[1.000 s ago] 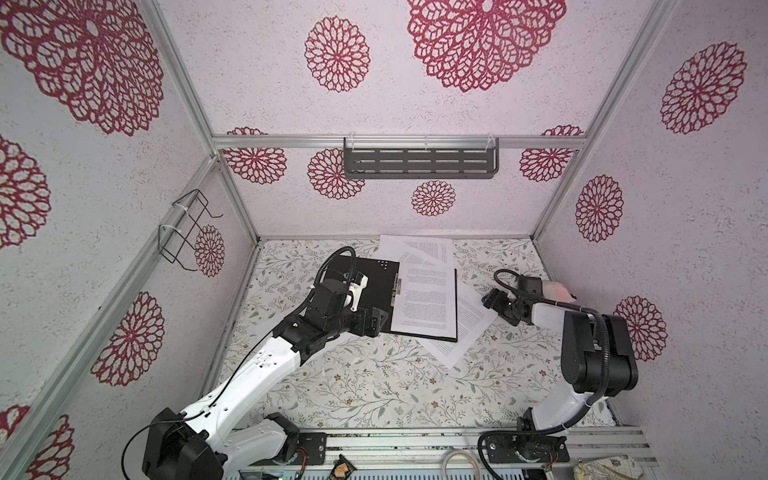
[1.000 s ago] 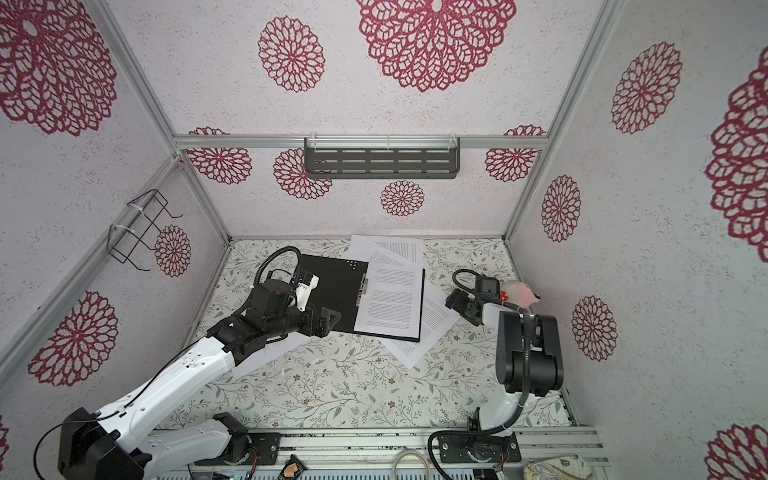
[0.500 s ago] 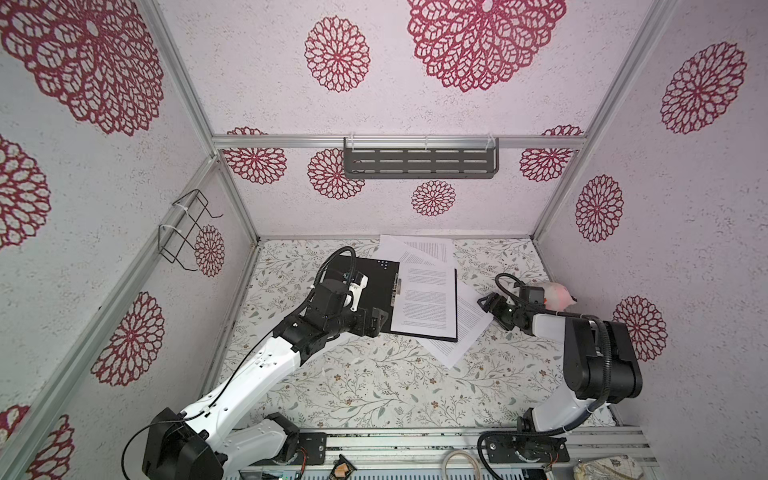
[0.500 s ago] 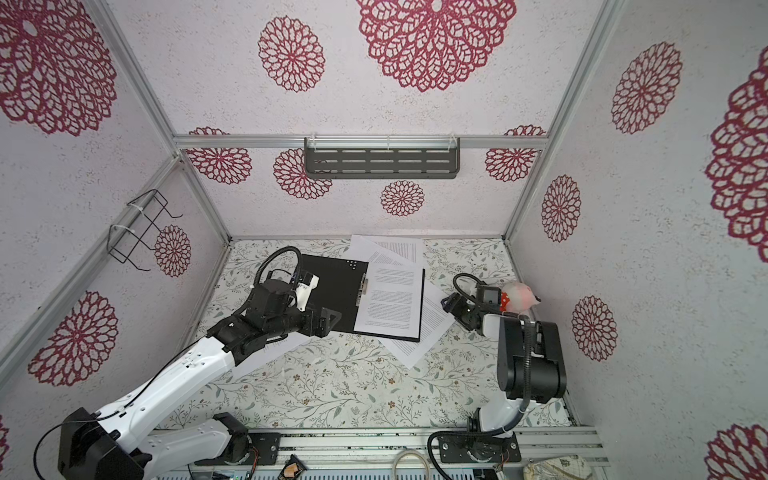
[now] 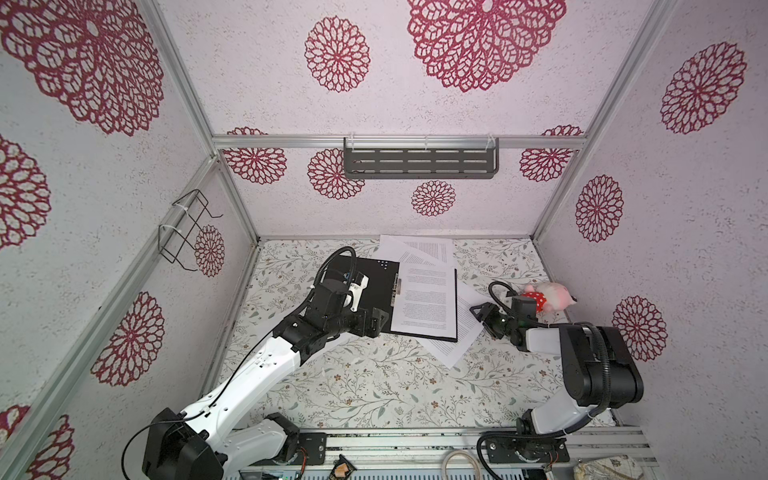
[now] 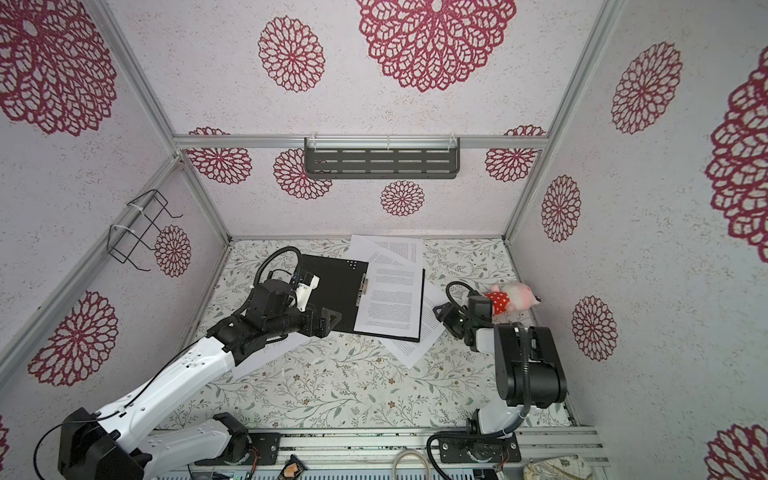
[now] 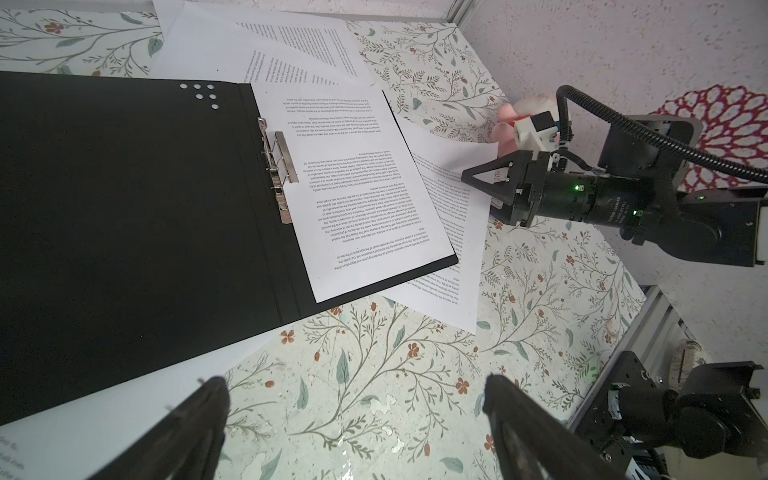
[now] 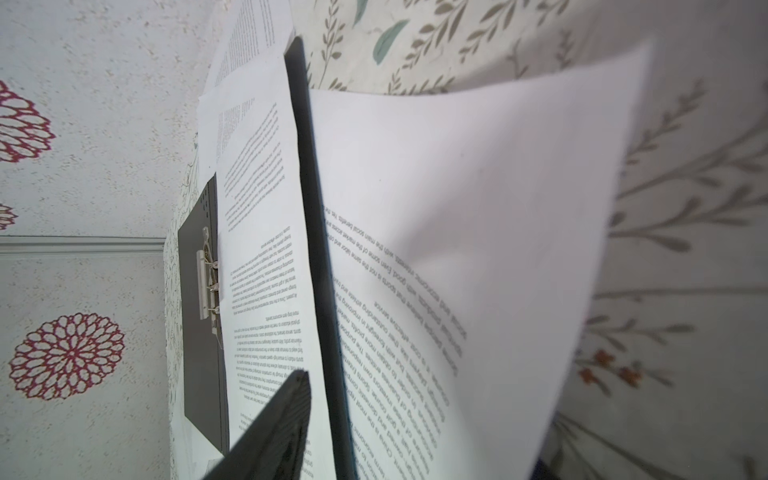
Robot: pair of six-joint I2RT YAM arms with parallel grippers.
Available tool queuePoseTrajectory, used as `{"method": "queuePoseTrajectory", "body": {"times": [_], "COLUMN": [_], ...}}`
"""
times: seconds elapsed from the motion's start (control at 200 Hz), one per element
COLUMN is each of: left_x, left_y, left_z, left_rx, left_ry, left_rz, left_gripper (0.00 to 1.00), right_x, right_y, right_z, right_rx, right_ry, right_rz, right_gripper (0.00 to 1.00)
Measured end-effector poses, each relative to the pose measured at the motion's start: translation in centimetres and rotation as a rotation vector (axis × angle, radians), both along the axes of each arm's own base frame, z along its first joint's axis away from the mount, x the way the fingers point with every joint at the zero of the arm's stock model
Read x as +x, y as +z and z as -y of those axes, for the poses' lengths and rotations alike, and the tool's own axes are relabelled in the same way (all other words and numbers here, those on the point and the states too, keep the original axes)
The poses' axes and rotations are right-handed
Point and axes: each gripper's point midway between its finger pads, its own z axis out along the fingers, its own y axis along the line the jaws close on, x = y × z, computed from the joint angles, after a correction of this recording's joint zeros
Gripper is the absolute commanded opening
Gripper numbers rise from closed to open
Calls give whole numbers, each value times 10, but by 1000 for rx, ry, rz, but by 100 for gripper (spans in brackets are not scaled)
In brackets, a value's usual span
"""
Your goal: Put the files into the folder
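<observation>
The folder (image 5: 374,286) lies open on the table, black inside up, with its metal clip (image 7: 280,166) at the spine. One of the files (image 5: 426,301) rests on its right half. Another sheet (image 5: 457,345) sticks out from under the folder's right side. Its right edge (image 8: 478,208) curls up between the fingers of my right gripper (image 5: 482,318), whose jaws stand apart around it. My left gripper (image 7: 353,382) hovers open over bare table, just in front of the folder's front edge, holding nothing. More files (image 5: 424,249) lie behind the folder, and one (image 6: 274,351) lies under my left arm.
A pink plush toy (image 5: 548,297) in red lies by the right wall, just behind my right wrist. A grey slotted shelf (image 5: 419,162) hangs on the back wall and a wire basket (image 5: 187,232) on the left wall. Walls enclose the table on three sides.
My right gripper's jaws have narrowed around the edge of the sheet to the right of the folder, and that edge has lifted. The left arm has not moved.
</observation>
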Motion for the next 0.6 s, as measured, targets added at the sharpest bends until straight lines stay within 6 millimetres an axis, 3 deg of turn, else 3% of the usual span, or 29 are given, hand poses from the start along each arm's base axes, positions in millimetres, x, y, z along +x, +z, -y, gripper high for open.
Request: {"method": "queuePoseTrajectory", "body": {"times": [0.145, 0.45, 0.6], "left_x": [0, -1, -1], "left_y": [0, 1, 2], "left_z": [0, 0, 0], "left_rx": [0, -3, -6], "left_ry": [0, -3, -2], "left_rz": [0, 0, 2], "left_gripper": [99, 99, 99], "right_x": [-5, -14, -18], "right_y": [-2, -7, -10], "right_z": [-10, -12, -11], "right_rx": [23, 43, 49], "right_ry": [-15, -72, -89], "right_rz": [11, 9, 1], "right_gripper": [44, 32, 18]}}
